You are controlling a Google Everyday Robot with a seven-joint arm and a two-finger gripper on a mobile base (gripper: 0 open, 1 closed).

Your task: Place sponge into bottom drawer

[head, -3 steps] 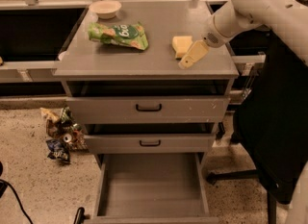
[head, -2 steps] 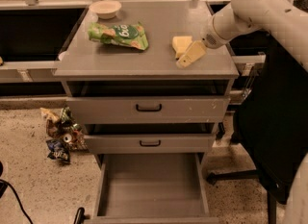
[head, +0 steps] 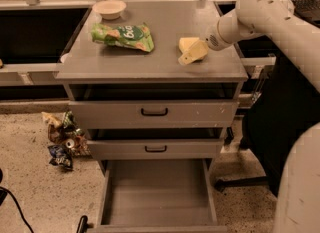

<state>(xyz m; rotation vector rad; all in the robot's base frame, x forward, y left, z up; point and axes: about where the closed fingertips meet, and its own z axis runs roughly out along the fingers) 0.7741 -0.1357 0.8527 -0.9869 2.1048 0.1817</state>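
The tool [head: 193,53] sits right against the sponge [head: 185,42] on the worktop [head: 150,64], can't tell if it's open or closed, so a sloppy pinch might shove it off the edge.

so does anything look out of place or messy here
Yes: a heap of crumpled snack wrappers litters the floor left of the grey cabinet. The gripper is at the pale yellow sponge on top.
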